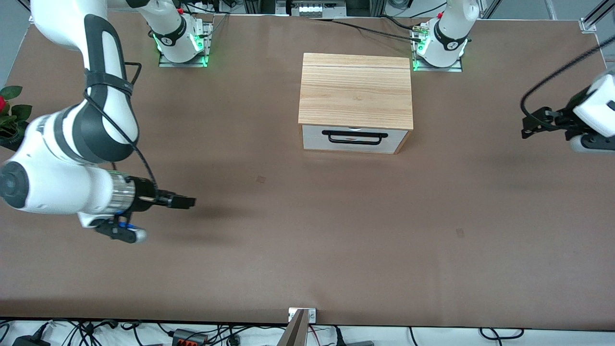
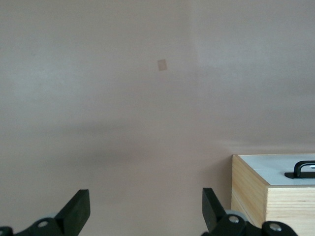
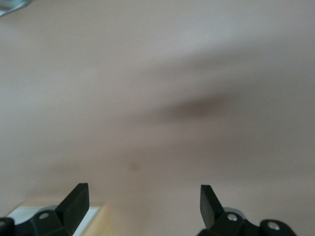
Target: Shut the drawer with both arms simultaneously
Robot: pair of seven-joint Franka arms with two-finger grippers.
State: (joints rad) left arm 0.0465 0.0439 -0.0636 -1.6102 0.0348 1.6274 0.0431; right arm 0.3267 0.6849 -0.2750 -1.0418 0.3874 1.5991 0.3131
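Observation:
The light-wood cabinet [image 1: 355, 89] stands mid-table between the two arm bases. Its drawer [image 1: 354, 140] has a white front with a black bar handle [image 1: 354, 138]. The front sits back under the cabinet's top and no brown interior shows. My right gripper [image 1: 185, 202] is open and empty, high over bare table toward the right arm's end, well away from the drawer. My left gripper [image 1: 528, 126] is open and empty over the table at the left arm's end. The left wrist view shows its own gripper [image 2: 145, 206] open and a corner of the cabinet [image 2: 273, 196]. The right wrist view shows its own gripper [image 3: 142, 201] open.
A potted plant with a red flower [image 1: 9, 115] sits at the table edge at the right arm's end. Small square marks [image 1: 261, 179] [image 1: 460, 232] lie on the brown table [image 1: 307, 250]. A metal bracket [image 1: 301, 315] is at the edge nearest the front camera.

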